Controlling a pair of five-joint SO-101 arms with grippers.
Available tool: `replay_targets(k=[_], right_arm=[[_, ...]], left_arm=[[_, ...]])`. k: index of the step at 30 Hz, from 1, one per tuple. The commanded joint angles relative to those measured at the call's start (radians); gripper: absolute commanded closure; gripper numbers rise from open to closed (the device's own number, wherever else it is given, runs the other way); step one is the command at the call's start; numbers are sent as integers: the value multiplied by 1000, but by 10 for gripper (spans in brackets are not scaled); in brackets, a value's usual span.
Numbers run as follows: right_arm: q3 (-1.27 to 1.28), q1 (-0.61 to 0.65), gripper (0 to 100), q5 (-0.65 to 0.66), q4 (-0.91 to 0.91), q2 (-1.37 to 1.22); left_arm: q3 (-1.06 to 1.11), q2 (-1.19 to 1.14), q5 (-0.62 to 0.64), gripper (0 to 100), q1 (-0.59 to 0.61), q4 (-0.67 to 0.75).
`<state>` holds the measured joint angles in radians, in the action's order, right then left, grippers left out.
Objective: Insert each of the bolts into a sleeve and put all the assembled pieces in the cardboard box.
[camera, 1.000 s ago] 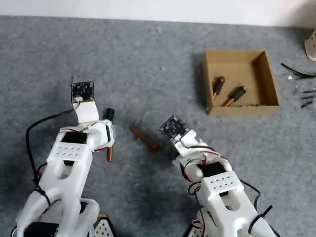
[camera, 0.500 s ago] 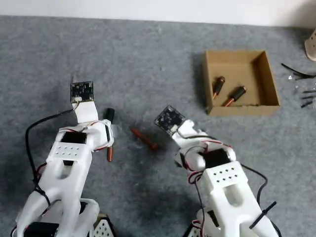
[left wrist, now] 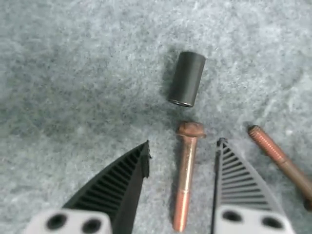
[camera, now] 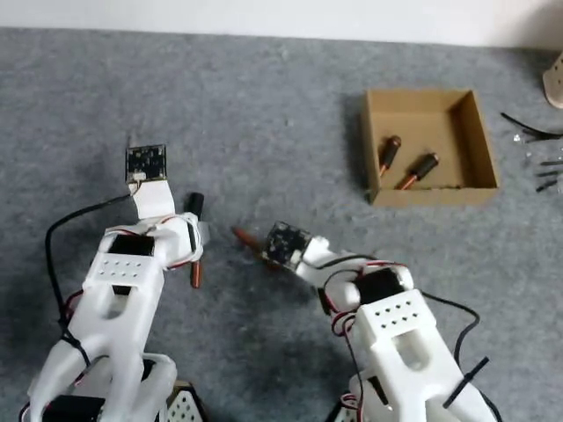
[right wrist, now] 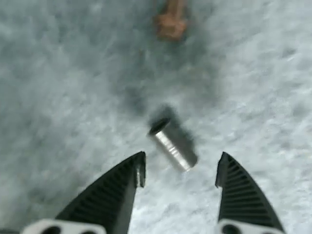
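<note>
My left gripper is open low over the grey carpet. A copper bolt lies between its fingers, head pointing at a black sleeve just beyond. From above, that bolt sits at the left arm's tip, with the sleeve a little farther back. My right gripper is also open, and a second sleeve lies tilted on the carpet between its fingers. Ahead of it shows the head of another bolt. From above, this bolt is partly hidden by the right arm's camera board.
The cardboard box stands at the back right and holds two assembled pieces. Loose black wires lie at the right edge. The second bolt's threaded end lies close beside my left gripper's finger.
The right arm has swung left and its camera board now covers part of the middle bolt. The left arm has not moved.
</note>
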<state>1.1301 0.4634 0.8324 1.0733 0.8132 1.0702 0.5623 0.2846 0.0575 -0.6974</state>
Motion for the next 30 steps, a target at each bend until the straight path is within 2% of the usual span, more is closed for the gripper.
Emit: replay_targets(k=[1, 4, 13, 17, 25, 30], right_arm=[[-16, 22, 778, 29, 84, 18], [-8, 41, 778, 29, 77, 8], [108, 1, 778, 29, -193, 7], [110, -48, 778, 31, -229, 7], [162, -44, 778, 34, -239, 7], [269, -28, 778, 41, -335, 7]], left_arm=[[-7, 33, -31, 790, 10, 20], [-8, 33, -31, 790, 10, 20], [-7, 33, -31, 791, 10, 20], [-5, 33, -31, 792, 10, 20], [-5, 33, -31, 793, 10, 20], [-5, 33, -31, 793, 10, 20]])
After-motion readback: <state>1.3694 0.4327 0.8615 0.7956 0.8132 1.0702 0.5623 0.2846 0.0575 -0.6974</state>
